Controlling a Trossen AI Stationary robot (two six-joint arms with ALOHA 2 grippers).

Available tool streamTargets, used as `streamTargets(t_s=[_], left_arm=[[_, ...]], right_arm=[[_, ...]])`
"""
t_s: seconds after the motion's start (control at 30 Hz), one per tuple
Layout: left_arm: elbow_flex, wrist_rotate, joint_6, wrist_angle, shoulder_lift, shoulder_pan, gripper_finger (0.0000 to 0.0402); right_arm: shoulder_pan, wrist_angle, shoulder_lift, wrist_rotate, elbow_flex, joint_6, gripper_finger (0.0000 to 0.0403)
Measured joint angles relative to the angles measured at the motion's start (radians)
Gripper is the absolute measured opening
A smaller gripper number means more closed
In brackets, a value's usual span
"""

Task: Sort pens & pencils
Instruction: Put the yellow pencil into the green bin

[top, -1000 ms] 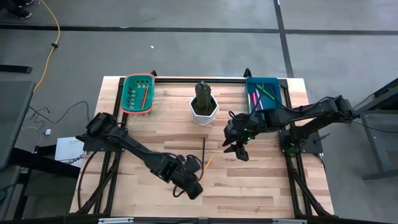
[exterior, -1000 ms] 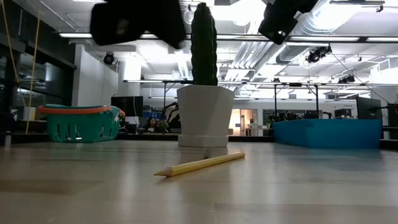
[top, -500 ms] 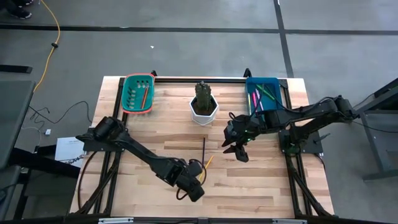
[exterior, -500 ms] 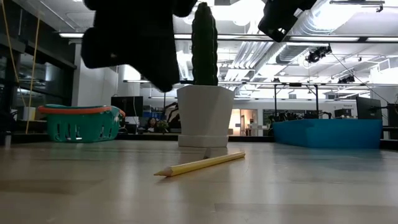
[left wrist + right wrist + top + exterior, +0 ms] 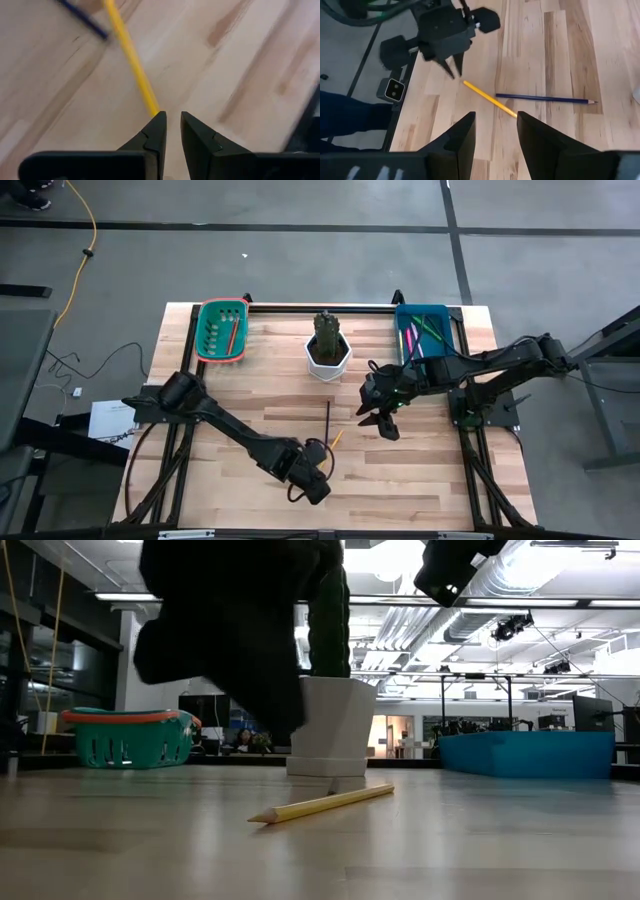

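Yellow pencil [image 5: 131,60] flat on table; left tool [image 5: 170,120] angled down beside it.

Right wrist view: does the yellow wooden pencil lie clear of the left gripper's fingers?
Yes: the yellow wooden pencil lies flat on the wooden table, with the left gripper hovering beside its end, not touching it.

Open tabletop [image 5: 260,395] around loose pencils [image 5: 334,440]; cactus pot [image 5: 327,355] well apart
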Motion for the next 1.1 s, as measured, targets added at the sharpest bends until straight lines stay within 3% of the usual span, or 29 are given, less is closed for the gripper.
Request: streamTargets(t_s=[0.67,1.1], left_arm=[[-0.001,-0.012,0.024,-0.020,0.026,0.006,0.0046],[-0.001,0.040,0.026,0.038,0.069,0.005,0.0046]], right_arm=[[0.000,0.001,0.000,0.030,0.000,-0.001,0.0136],[0.000,0.001,0.000,0.033,0.000,-0.002,0.0136]])
